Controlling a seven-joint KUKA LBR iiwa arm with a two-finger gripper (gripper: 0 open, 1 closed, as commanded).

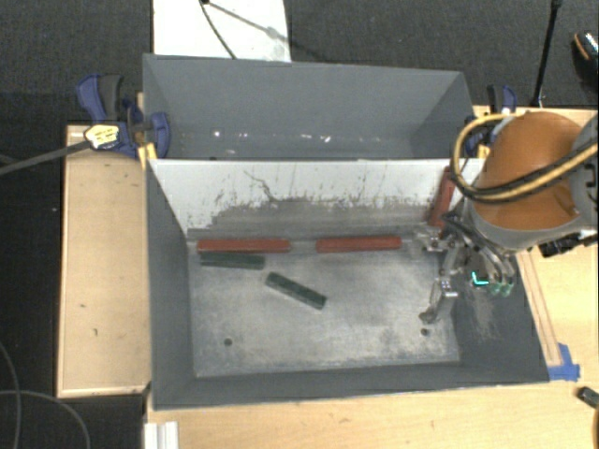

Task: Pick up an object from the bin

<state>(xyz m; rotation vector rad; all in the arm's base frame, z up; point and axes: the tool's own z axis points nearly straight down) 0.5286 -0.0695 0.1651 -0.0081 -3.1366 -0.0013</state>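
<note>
Seen from above, the pincer (432, 314) hangs low over bare floor at the right side of the bin (173, 279). I cannot tell whether it is spread or pressed together. The right red bar (357, 244) lies along the back wall, up and left of the pincer. The tilted dark green bar (296, 290) lies well apart to its left.

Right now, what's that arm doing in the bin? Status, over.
Gripper low at right side of bin, over bare floor. Two red-brown bars along back wall, two dark green bars mid-floor, all apart from it. Nothing in the way.
</note>
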